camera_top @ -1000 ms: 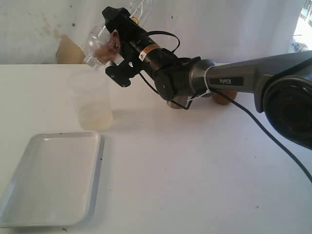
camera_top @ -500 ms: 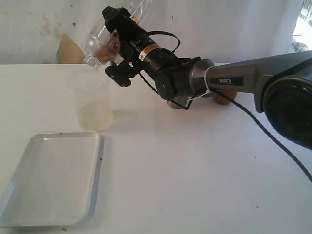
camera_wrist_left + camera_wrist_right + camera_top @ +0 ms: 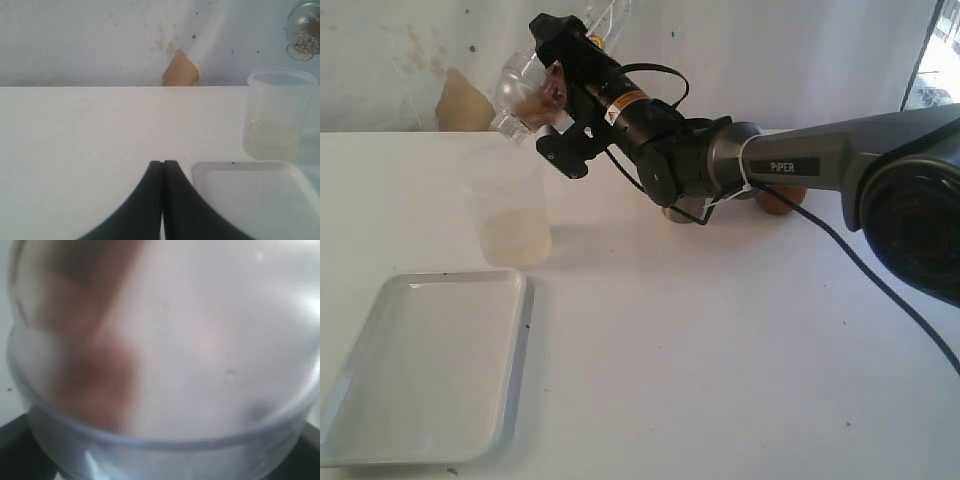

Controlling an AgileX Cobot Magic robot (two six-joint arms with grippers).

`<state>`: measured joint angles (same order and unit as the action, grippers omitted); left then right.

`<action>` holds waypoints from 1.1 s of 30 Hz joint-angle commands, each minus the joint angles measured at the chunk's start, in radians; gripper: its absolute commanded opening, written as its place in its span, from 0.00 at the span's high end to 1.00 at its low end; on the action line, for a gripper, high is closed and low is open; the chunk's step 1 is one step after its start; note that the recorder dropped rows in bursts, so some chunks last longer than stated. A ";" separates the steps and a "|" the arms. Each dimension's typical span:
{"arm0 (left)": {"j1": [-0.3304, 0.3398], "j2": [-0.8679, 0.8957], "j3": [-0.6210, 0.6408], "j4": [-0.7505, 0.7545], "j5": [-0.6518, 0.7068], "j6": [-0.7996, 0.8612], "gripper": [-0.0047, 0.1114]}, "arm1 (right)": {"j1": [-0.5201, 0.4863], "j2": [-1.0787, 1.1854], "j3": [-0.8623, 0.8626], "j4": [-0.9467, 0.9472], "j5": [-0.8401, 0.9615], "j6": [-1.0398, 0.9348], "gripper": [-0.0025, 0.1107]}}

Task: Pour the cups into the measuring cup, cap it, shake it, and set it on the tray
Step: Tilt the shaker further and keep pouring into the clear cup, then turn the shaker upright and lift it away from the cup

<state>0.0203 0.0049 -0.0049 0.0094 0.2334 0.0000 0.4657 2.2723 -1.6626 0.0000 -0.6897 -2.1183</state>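
Note:
The measuring cup (image 3: 510, 215) is a clear cylinder standing on the white table with a little pale liquid at its bottom. Just above its rim, my right gripper (image 3: 538, 95) is spread wide around a clear dome-shaped lid (image 3: 518, 88), held tilted. That lid (image 3: 165, 365) fills the right wrist view. The white tray (image 3: 430, 370) lies in front of the measuring cup. The brown wooden cup (image 3: 776, 203) and a bit of the steel tumbler (image 3: 672, 213) peek out behind the right arm. My left gripper (image 3: 163, 163) is shut and empty, well above the table, with the measuring cup (image 3: 280, 117) beyond.
The right arm (image 3: 800, 160) stretches across the back of the table from the right. A brown patch (image 3: 460, 105) marks the wall behind the measuring cup. White tabletop lies right of the tray.

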 commanded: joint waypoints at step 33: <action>-0.005 -0.005 0.005 0.000 0.000 0.000 0.96 | -0.008 -0.015 0.000 0.043 -0.052 0.036 0.98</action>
<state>0.0203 0.0049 -0.0049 0.0094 0.2334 0.0000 0.4635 2.2723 -1.6626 0.0286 -0.6897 -2.0934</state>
